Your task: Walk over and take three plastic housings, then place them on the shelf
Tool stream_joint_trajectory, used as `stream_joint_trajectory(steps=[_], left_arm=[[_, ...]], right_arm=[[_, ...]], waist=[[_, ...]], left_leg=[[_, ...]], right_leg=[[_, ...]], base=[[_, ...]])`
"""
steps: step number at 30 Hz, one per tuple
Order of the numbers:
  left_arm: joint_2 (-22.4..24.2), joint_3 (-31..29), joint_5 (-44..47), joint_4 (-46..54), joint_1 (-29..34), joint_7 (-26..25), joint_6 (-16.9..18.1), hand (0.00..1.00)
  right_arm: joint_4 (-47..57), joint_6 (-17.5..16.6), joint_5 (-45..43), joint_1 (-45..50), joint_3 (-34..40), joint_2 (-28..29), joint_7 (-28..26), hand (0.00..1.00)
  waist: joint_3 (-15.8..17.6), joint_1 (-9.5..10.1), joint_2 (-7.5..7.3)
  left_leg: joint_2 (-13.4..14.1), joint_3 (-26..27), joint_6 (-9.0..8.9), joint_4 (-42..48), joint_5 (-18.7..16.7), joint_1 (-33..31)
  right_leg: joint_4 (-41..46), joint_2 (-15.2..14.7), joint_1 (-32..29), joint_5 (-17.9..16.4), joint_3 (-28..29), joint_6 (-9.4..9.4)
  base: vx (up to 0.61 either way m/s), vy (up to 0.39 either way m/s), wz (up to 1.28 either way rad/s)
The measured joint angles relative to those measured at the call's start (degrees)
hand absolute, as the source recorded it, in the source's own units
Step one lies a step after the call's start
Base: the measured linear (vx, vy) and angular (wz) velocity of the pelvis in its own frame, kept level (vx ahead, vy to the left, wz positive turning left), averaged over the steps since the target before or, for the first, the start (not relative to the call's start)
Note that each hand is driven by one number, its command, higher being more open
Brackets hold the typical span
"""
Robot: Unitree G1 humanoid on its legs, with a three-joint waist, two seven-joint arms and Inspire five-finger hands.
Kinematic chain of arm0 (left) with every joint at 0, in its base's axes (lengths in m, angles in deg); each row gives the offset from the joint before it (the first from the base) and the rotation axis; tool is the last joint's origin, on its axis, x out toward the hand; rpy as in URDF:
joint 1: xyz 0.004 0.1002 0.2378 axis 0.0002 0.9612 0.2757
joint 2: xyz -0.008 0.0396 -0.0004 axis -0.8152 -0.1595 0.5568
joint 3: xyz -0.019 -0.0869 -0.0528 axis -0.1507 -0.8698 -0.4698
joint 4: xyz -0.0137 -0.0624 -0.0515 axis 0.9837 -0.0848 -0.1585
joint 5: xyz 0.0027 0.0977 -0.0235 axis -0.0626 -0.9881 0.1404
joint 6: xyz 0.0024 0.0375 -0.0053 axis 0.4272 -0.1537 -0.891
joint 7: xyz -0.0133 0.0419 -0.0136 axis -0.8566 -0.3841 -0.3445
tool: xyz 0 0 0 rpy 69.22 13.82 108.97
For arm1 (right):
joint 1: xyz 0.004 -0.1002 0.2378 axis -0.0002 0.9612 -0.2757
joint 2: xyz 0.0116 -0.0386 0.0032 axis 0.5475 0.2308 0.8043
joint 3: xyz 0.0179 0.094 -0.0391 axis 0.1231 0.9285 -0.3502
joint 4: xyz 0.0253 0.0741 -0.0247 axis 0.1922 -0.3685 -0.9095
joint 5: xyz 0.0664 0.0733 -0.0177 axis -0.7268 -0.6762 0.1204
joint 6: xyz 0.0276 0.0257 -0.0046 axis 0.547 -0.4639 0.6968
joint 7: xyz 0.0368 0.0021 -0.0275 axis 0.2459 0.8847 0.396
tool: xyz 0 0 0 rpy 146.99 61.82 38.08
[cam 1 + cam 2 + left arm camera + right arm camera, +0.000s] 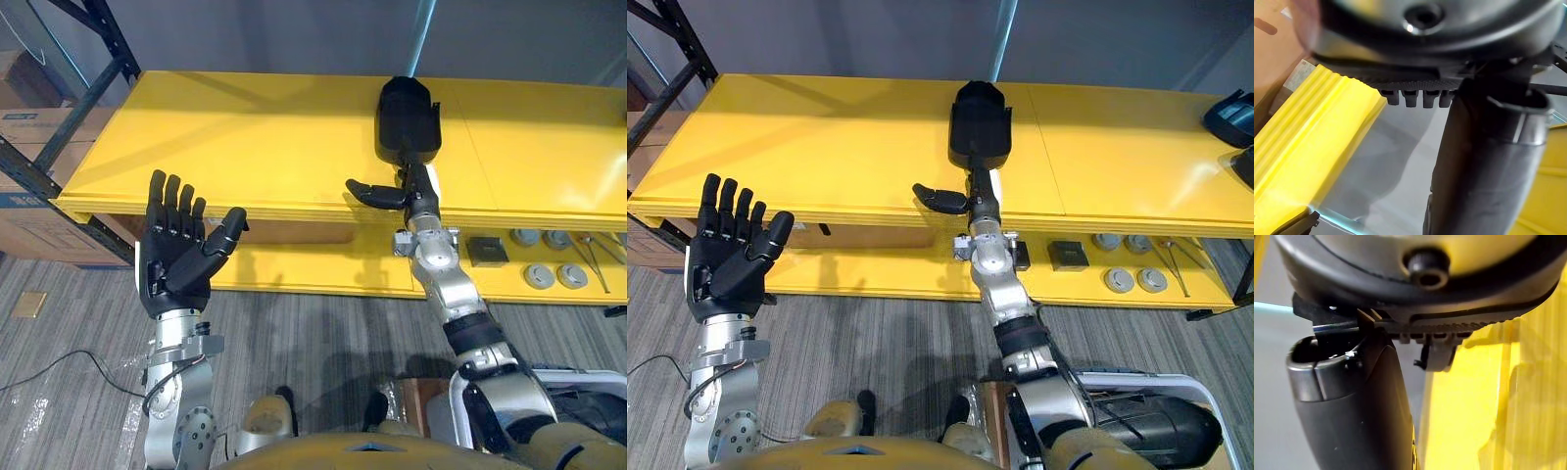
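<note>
A single black plastic housing (407, 116), a smooth shell with a rounded far end and a squarer near end, lies flat on the top board of the yellow shelf (245, 137), its length running away from the robot. Its near end sits right at the tips of the right hand's (421, 201) outstretched fingers (415, 176). Whether they actually touch it cannot be told.

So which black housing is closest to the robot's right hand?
The black housing in the middle of the yellow shelf, just past the right hand. Two other dark housings sit far away at the shelf's right end.
</note>
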Motion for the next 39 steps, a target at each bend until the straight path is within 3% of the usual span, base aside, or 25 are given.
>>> stream_joint_trajectory(steps=[6,14,20,23,26,29,32,34,36,39], left_arm=[[0.01,-0.09,-0.01,0.0,0.62,0.02,0.34,1.0],[0.02,-0.44,0.31,0.18,-0.7,2.21,0.9,1.0],[0.0,3.29,3.01,0.38,-3.07,7.87,0.79,1.0],[-0.4,7.73,3.07,-0.5,-4.17,8.44,-0.05,1.0],[-2.72,11.13,2.62,-5.57,-9.23,7.49,-0.7,1.0],[-3.89,12.2,-1.12,-9.1,-13.64,4.05,-1.27,1.0],[-3.93,13.83,-2.85,-9.18,-16.86,2.72,-1.53,1.0],[-3.85,14.96,-3.82,-9.18,-19.03,2.22,-1.87,1.0],[-3.31,16.04,-4.85,-9.17,-20.19,1.81,-1.9,1.0],[-3.35,16.24,-4.85,-9.15,-19.41,-1.36,-3.31,1.0]], right_arm=[[10.87,-0.45,0.02,7.56,-0.21,1.85,-0.17,1.0],[18.69,-6.98,-0.52,14.36,0.32,2.12,-2.12,1.0],[23.79,-7.54,-2.85,26.56,8.09,5.62,-1.26,1.0],[29.28,-7.7,-2.93,36.49,15.24,6.44,-1.1,1.0],[31.32,-8.77,-3.55,42.57,22.22,6.37,-0.85,1.0],[32.08,-12.07,-6.41,48.43,29.39,6.13,-1.57,1.0],[32.79,-14.15,-10.49,53.71,32.07,6.82,-3.83,1.0],[33.08,-15.12,-12.0,54.98,32.05,7.23,-5.47,1.0],[33.28,-16.29,-12.02,54.96,31.14,7.33,-7.46,1.0],[33.26,-17.09,-12.61,52.22,26.48,7.24,-10.58,1.0]], waist=[[-0.02,-1.29,-0.04],[-0.49,-2.78,-0.57],[-1.65,-3.58,-1.03],[-2.83,-7.98,-0.95],[-3.67,-12.1,-0.44],[-4.01,-17.64,0.09],[-4.02,-20.85,0.15],[-4.04,-21.91,0.4],[-4.39,-21.47,1.21],[-4.22,-18.65,3.25]], left_leg=[[0.43,1.6,-0.21,0.06,-0.67,0.96],[0.96,2.76,-0.39,0.01,-1.05,1.16],[1.39,7.79,-0.3,0.23,-2.7,3.63],[2.37,14.32,-0.34,2.11,-5.36,4.82],[3.76,20.91,-0.69,4.18,-8.04,6.1],[4.63,27.73,-1.24,5.1,-10.05,8.33],[5.08,30.27,-1.79,4.89,-10.57,9.68],[5.13,30.41,-1.87,4.56,-10.61,10.06],[4.81,28.91,-1.67,5.52,-10.49,9.59],[3.62,11.88,0.63,9.84,-11.23,7.54]], right_leg=[[-0.22,0.3,0.06,0.06,1.67,0.07],[-0.35,0.84,-0.42,0.06,2.86,0.06],[-0.34,1.33,-1.05,0.49,8.22,0.62],[0.08,1.9,-2.94,1.1,14.96,1.46],[0.14,3.18,-4.82,1.8,21.38,2.1],[0.01,4.85,-6.62,2.6,28.39,2.43],[0.0,5.94,-7.16,2.72,31.29,2.09],[0.08,6.43,-7.27,2.71,31.76,2.08],[0.41,6.86,-8.03,2.79,32.9,2.16],[1.4,8.45,-8.34,2.37,36.9,1.71]], base=[[-0.02,0.008,-0.15],[-0.01,-0.001,-0.07],[-0.03,0.02,-0.42],[-0.03,0.069,-1.06],[-0.02,0.071,-1.27],[0.01,0.054,-1.14],[0.02,0.018,-0.65],[0.0,-0.03,-0.22],[-0.02,-0.032,-0.32],[-0.01,-0.057,-0.64]])
